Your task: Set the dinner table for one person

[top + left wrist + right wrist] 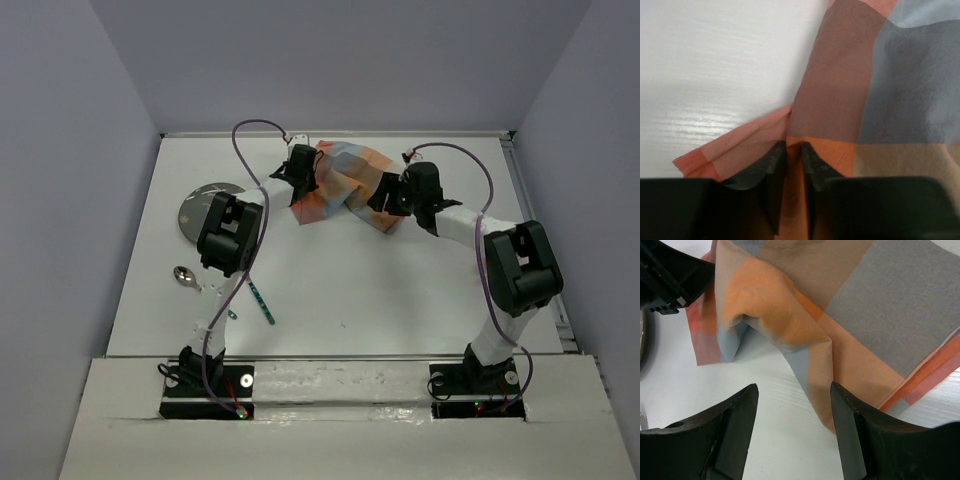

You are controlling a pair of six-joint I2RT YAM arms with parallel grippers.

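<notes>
Left wrist view: left gripper (792, 146) jaws clenched on raised fold of checkered cloth (880, 90). Jaws of right gripper (794, 388) released, wide, over cloth edge, holding nothing. Cloth crumpled, not yet flat. Under cloth lies dinner table (400, 290). Left of cloth: plate (192, 212), spoon (184, 275), green-handled utensil (263, 303), unarranged; judged early stage. Far table edge just behind cloth; most room on near side of cloth.

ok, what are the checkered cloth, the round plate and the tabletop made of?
The orange-and-blue checkered cloth: thin woven fabric, matte; it folds and creases softly. The round silver plate: probably metal, shiny; it shows bright reflections. The white rectangular tabletop: hard, smooth, faint sheen with fine grain lines, perhaps laminate or painted wood; cannot say which.
</notes>
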